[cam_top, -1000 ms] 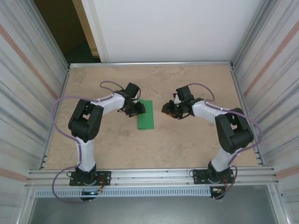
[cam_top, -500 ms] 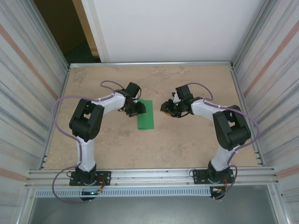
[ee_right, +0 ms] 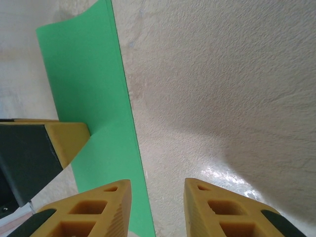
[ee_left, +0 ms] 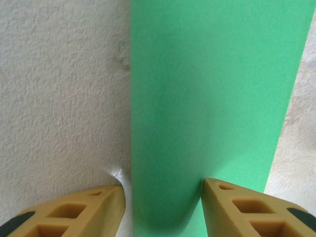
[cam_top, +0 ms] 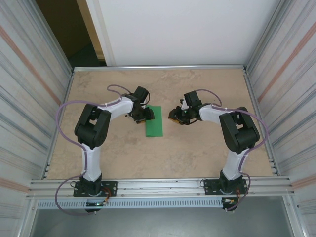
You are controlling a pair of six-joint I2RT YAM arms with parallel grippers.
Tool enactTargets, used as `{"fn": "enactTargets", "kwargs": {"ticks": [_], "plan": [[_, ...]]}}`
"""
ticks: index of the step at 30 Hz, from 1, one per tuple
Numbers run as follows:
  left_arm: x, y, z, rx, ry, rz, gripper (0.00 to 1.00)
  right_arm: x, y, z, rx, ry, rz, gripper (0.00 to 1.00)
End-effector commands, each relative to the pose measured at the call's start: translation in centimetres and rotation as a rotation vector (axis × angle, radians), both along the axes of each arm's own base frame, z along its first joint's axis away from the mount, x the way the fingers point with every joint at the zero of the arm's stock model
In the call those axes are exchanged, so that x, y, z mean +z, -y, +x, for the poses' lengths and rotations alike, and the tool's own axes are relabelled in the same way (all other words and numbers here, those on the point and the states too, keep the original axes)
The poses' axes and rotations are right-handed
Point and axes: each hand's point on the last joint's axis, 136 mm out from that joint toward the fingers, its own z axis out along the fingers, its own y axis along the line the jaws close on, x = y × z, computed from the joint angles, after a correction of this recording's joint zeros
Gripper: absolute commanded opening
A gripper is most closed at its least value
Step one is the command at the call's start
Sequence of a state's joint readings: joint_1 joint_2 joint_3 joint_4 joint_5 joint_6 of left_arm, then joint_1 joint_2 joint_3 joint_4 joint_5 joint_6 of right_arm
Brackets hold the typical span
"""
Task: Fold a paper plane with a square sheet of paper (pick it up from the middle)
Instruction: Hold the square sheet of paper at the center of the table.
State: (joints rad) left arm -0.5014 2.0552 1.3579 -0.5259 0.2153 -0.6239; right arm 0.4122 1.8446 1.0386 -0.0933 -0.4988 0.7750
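Note:
The green sheet of paper (cam_top: 154, 124) lies on the table as a narrow upright rectangle, folded to about half width. My left gripper (cam_top: 145, 115) is open at its upper left edge. In the left wrist view one finger rests on the bare table and the other on the paper (ee_left: 207, 89), so the left gripper (ee_left: 163, 210) straddles the paper's long edge. My right gripper (cam_top: 174, 115) is open and low over the table, just right of the paper. In the right wrist view the right gripper (ee_right: 157, 207) frames bare table, with the paper (ee_right: 89, 94) on the left.
The tan tabletop (cam_top: 197, 153) is walled by metal panels left and right, with a rail (cam_top: 158, 185) at the near edge. A left-gripper finger (ee_right: 66, 138) touches the paper in the right wrist view. The paper's far end curls up slightly.
The right gripper has slid left toward the paper's right edge. The left gripper and the paper have stayed in place.

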Motion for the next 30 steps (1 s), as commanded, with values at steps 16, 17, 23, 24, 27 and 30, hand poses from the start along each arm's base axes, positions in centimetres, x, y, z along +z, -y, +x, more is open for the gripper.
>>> {"fn": "enactTargets", "kwargs": {"ticks": [16,17,23,24,27,30], "plan": [[-11.9,-2.6,-8.6,-0.101,-0.314,0.192,0.50,-0.1,-1.1,0.4,0.021,0.008,0.029,0.32],[-11.9,-2.6,-8.6,-0.103,-0.315,0.194,0.50,-0.2,-1.1,0.4,0.022,0.006,0.028,0.32],[-11.9,-2.6,-8.6,-0.105,-0.313,0.200,0.51,-0.5,-1.2,0.3,0.026,0.001,0.030,0.32],[-11.9,-2.6,-8.6,-0.102,-0.313,0.201,0.51,-0.5,-1.3,0.3,0.026,0.001,0.031,0.31],[-11.9,-2.6,-8.5,-0.101,-0.311,0.202,0.51,-0.6,-1.4,0.2,0.030,-0.001,0.033,0.31],[-11.9,-2.6,-8.6,-0.101,-0.314,0.205,0.51,-0.6,-1.8,0.1,0.046,0.000,0.042,0.31]]}}
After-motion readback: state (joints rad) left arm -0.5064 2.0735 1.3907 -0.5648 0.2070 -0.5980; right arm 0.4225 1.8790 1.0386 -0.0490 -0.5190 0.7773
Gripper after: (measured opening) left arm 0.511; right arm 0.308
